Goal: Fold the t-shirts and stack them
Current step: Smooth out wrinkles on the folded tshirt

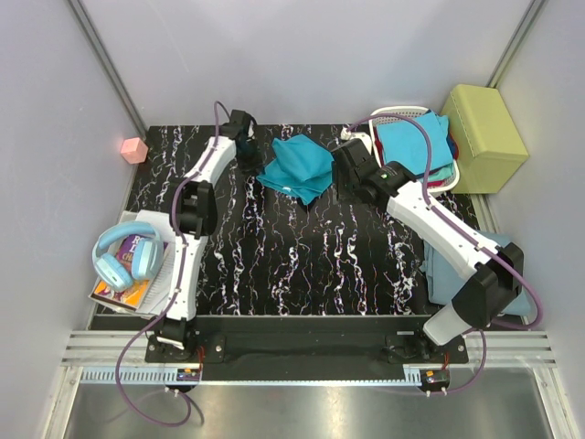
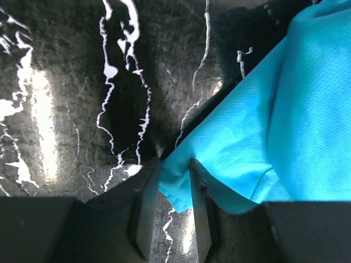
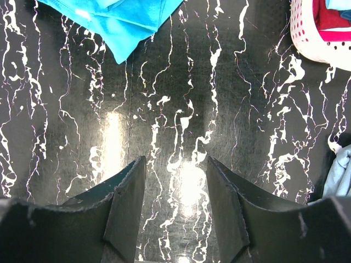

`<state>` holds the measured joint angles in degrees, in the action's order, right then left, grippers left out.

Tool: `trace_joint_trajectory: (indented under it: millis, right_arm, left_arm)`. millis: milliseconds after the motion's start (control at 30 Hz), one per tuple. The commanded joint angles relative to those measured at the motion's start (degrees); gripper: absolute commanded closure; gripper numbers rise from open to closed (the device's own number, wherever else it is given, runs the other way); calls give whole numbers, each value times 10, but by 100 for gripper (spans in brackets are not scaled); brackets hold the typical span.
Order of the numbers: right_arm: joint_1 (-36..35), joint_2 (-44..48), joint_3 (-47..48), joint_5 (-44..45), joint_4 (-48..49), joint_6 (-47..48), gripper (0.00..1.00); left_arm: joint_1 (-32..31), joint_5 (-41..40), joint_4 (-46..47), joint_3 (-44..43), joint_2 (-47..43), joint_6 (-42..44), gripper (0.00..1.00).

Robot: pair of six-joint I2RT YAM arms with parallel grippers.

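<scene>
A teal t-shirt lies crumpled on the black marbled table, at the back middle. My left gripper is at its left edge. In the left wrist view a corner of the shirt lies between the spread fingers of that gripper, which stand slightly apart. My right gripper is open and empty over bare table, right of the shirt; in the right wrist view only table shows between its fingers. Bright blue and red shirts lie in the white basket. A grey-blue shirt lies at the right edge.
A yellow-green padded box stands at the back right beside the basket. Blue headphones rest on books at the left edge. A pink cube sits off the table's back left corner. The grey-blue cloth also shows in the right wrist view.
</scene>
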<state>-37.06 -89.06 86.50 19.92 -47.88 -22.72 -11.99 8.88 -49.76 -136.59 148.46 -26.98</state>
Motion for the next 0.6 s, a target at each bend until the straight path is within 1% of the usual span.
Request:
trace_joint_trajectory:
  millis: [0,33,67,100,167,267,400,500,567]
  right_arm:
    - [4,-7,3,0,7,6,44]
    - [4,-9,5,0,7,6,44]
    - [4,-10,8,0,7,5,45]
    - [6,-13,10,0,7,6,45]
    - [5,-16,13,0,7,6,44]
    - [6,-23,15,1,9,3,45]
    - [6,-26,17,-1,13,-4,45]
    - [6,-23,14,-8,20,-12,45]
    - [6,-20,9,-16,23,-19,45]
  left_arm:
    - [0,27,17,-24,9,-5,66]
    - [0,29,17,-21,10,-4,67]
    - [0,30,17,-17,10,-4,74]
    - [0,35,17,-12,8,-4,77]
    - [-3,34,17,17,-8,-4,87]
    - [-21,25,24,80,-48,4,96]
    - [-51,-4,40,177,-113,8,100]
    - [-70,-19,56,286,-165,1,100]
    - [-80,-27,72,331,-204,-7,100]
